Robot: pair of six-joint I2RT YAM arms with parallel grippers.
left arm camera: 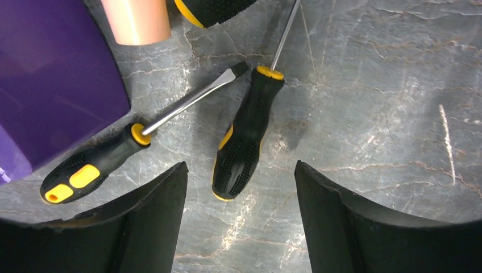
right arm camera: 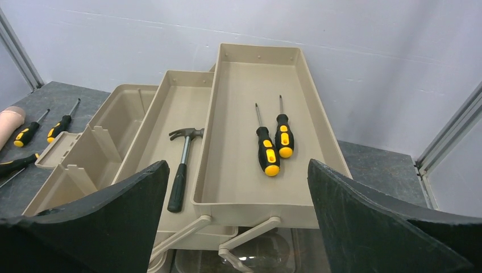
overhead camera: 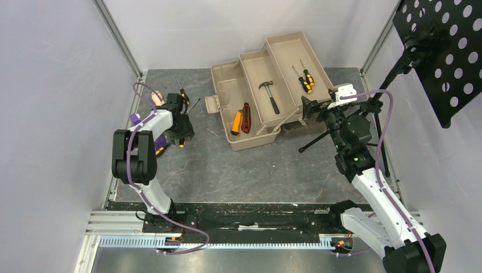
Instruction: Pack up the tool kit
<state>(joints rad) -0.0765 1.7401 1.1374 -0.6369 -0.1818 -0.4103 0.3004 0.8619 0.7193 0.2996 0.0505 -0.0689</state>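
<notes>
Left wrist view: the left gripper [left arm camera: 239, 170] was held open and empty above a black-and-yellow screwdriver [left arm camera: 245, 133] laid near the purple block [left arm camera: 51, 79]; light, rigid, it was judged best pinched across its ribbed handle.

Bright, even, diffuse light throughout; the toolbox [overhead camera: 227, 96] casts only a faint, soft shadow on the table [overhead camera: 239, 170] just in front of it. Well left of the toolbox, the table shows pale glare streaks and the purple block [left arm camera: 51, 85] is sharp. Facing the toolbox, the right gripper [right arm camera: 237, 165] shows fingers [right arm camera: 102, 227] that are dark, soft-edged and bowed by the lens.
</notes>
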